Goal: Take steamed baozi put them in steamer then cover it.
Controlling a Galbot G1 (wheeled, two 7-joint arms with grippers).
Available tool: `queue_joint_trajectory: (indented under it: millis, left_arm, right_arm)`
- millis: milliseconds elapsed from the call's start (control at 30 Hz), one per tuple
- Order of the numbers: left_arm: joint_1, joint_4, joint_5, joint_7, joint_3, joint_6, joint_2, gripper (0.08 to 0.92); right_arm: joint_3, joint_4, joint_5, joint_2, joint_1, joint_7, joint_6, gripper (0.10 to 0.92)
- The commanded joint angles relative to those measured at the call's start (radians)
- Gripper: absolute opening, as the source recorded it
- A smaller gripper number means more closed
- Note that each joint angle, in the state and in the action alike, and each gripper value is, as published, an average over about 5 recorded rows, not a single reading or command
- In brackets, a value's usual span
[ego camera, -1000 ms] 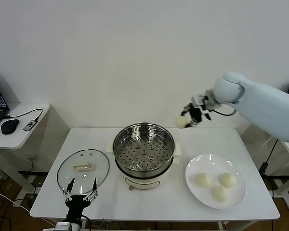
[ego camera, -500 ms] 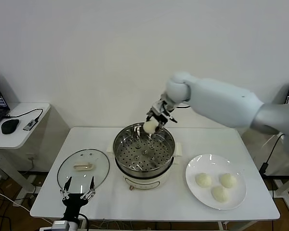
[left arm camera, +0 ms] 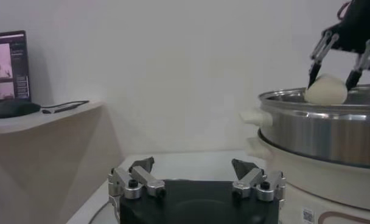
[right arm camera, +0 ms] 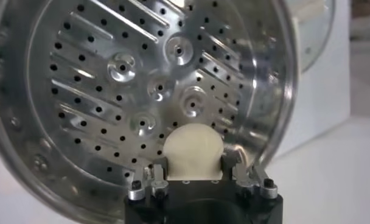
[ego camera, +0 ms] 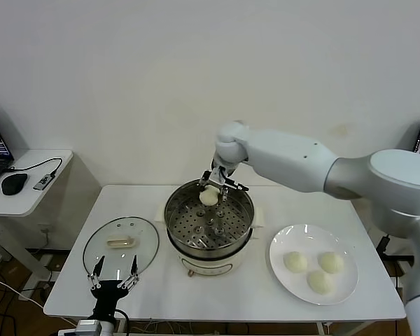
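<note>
My right gripper (ego camera: 211, 187) is shut on a cream-white baozi (ego camera: 208, 197) and holds it just inside the far rim of the shiny steel steamer (ego camera: 246, 210). In the right wrist view the baozi (right arm camera: 192, 149) sits between the jaws above the perforated tray (right arm camera: 130, 73). Three more baozi (ego camera: 295, 262) (ego camera: 330, 262) (ego camera: 318, 281) lie on a white plate. The glass cover (ego camera: 120, 243) with its cream handle lies flat on the table left of the steamer. My left gripper (ego camera: 114, 277) is open and empty at the table's front edge, just in front of the cover.
The white plate (ego camera: 280, 246) lies right of the steamer. A side desk (ego camera: 28, 183) with a mouse and a laptop stands at far left. The left wrist view shows the steamer wall (left arm camera: 331, 137) and the held baozi (left arm camera: 325, 90) above its rim.
My right arm swung left from just right of the steamer, carrying the baozi over the steamer and lowering it inside the far rim. The left gripper stayed put.
</note>
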Motion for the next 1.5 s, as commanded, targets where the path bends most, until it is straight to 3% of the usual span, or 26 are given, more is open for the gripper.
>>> queue_joint_trajectory:
  millis: [33, 300, 467, 633, 767, 867, 1200, 1500]
  left_arm:
    - [-0.001, 0.000, 0.004, 0.000, 0.001, -0.001, -0.004, 0.823]
    - [0.006, -0.011, 0.010, -0.003, -0.001, -0.001, -0.010, 0.823]
    - [0.012, -0.023, 0.012, -0.004, -0.004, 0.000, -0.008, 0.823]
    - [0.015, -0.037, 0.011, -0.003, -0.009, 0.006, -0.001, 0.823]
    - [0.017, -0.052, 0.011, -0.002, -0.008, 0.023, 0.006, 0.823]
    - [0.020, -0.061, 0.015, -0.002, -0.004, 0.036, 0.015, 0.823]
    - [0.039, -0.074, 0.047, -0.001, 0.008, 0.043, 0.027, 0.823]
    - [0.049, -0.082, 0.058, -0.003, -0.001, 0.041, 0.025, 0.823]
  right_arm:
    - [-0.002, -0.074, -0.116, 0.049, -0.039, 0.040, 0.098, 0.549]
    - [0.021, -0.096, -0.152, 0.048, -0.051, 0.063, 0.120, 0.708]
    - [0.009, 0.007, 0.037, -0.018, 0.035, 0.024, 0.029, 0.806]
    - [-0.042, 0.283, 0.366, -0.199, 0.216, -0.101, -0.366, 0.822]
    - [-0.082, 0.458, 0.464, -0.379, 0.311, -0.127, -0.625, 0.823]
    - [-0.109, 0.576, 0.502, -0.506, 0.342, -0.122, -0.732, 0.823]
    - [-0.153, 0.810, 0.461, -0.891, 0.301, -0.092, -0.842, 0.823]
    - [-0.134, 0.827, 0.326, -0.977, 0.103, -0.082, -0.835, 0.823]
